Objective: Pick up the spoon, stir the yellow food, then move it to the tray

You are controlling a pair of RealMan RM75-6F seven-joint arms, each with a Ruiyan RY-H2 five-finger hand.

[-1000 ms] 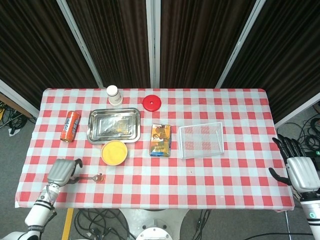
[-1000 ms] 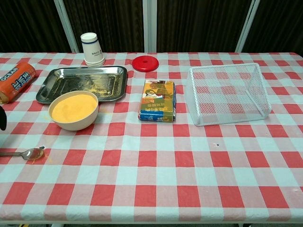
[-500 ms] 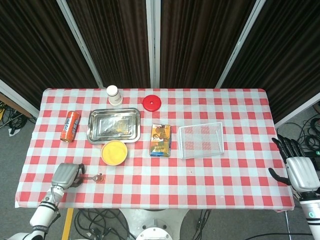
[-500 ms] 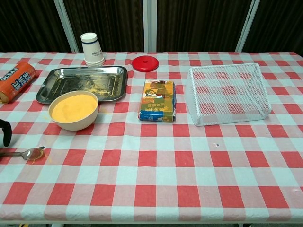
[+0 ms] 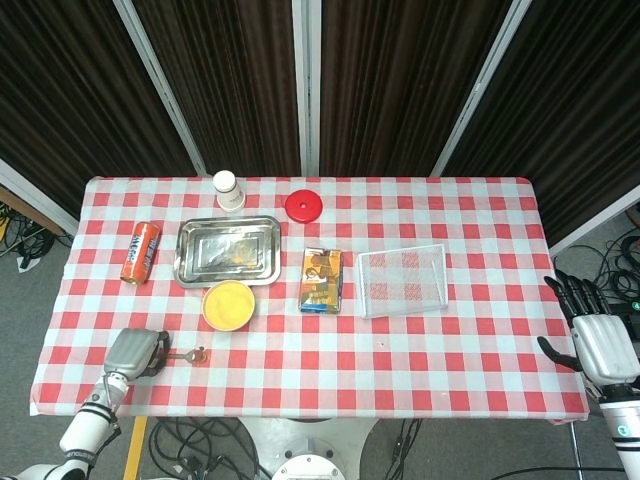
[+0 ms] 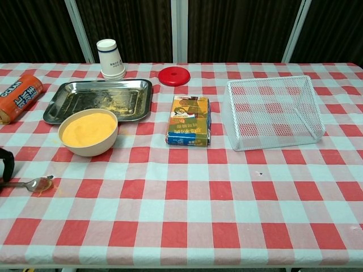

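Observation:
The spoon (image 5: 190, 353) lies flat on the checked cloth near the front left corner, with yellow crumbs at its bowl (image 6: 38, 183). My left hand (image 5: 136, 352) sits at the handle's end, its fingers (image 6: 5, 164) curled down over it. Whether they grip the handle is hidden. The bowl of yellow food (image 5: 228, 305) stands just behind the spoon, also seen in the chest view (image 6: 89, 130). Behind it lies the metal tray (image 5: 196, 262), smeared with yellow (image 6: 57, 107). My right hand (image 5: 598, 338) hangs off the table's right edge, fingers spread and holding nothing.
An orange can (image 5: 140, 252) lies left of the tray. A white cup (image 5: 229, 190) and a red lid (image 5: 304, 205) stand at the back. A snack box (image 5: 322, 280) and a white wire basket (image 5: 403, 279) sit mid-table.
My left hand has slid right along the table toward the spoon's handle, and its fingers have curled down. The spoon and the right hand have not moved.

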